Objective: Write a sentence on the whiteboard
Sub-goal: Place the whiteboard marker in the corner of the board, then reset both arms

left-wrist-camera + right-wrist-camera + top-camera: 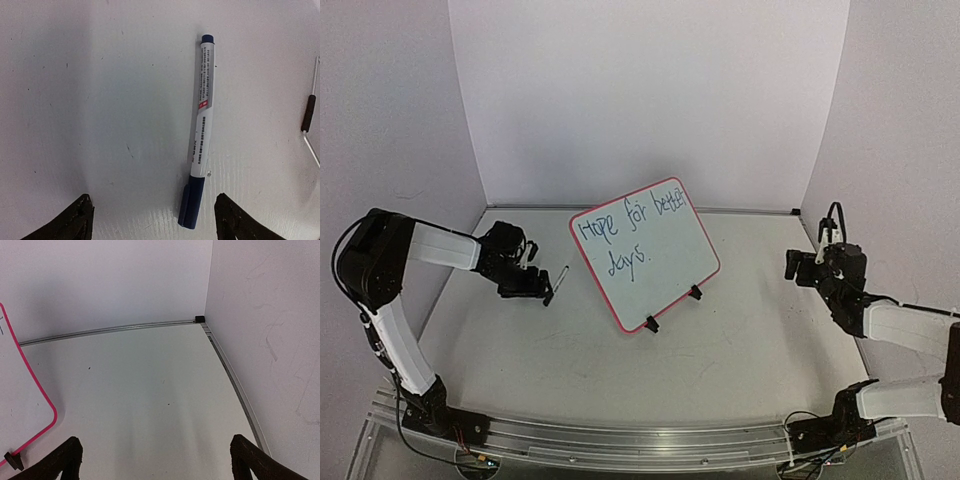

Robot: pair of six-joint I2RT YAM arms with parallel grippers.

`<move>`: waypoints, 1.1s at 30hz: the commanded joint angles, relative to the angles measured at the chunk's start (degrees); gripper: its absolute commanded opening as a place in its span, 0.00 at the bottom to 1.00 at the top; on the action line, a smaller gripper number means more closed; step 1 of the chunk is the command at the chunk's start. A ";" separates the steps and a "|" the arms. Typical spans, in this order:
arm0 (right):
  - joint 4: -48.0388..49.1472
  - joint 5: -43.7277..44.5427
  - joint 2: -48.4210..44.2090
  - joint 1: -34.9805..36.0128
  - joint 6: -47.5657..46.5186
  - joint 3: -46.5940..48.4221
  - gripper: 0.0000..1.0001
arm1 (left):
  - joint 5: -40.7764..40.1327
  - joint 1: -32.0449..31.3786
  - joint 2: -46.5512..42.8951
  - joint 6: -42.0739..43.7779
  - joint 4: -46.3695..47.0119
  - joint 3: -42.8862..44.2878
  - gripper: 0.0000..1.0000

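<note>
**benchrat:** So where's the whiteboard sitting right now?

**mk_two:** Pretty much mid-table, propped on its two black clip feet and turned at an angle in the top view. The sentence is on it in blue, two lines: "Hope for better" up top, "days." underneath. Pink-red frame all the way round.

**benchrat:** And the left gripper? Is it holding anything?

**mk_two:** Nope. The jaws are spread wide and there's nothing between the pads. The marker lies flat on the table right under the wrist camera. It has a white barrel, and the dark blue cap end points toward the fingers, closer to one fingertip but not touching it as far as I can see. From above it's just off the board's left edge, near it but apart.

**benchrat:** Right side?

**mk_two:** The right gripper is also gaping wide and empty, hanging over bare table on the right, well apart from the board. Its camera only catches the board's lower corner and one clip foot at the left edge of the shot.
</note>
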 commanded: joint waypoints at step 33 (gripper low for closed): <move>35.59 -7.38 26.59 -13.91 -1.54 -4.55 0.98 | -1.67 25.85 -10.85 9.83 67.49 -33.30 1.00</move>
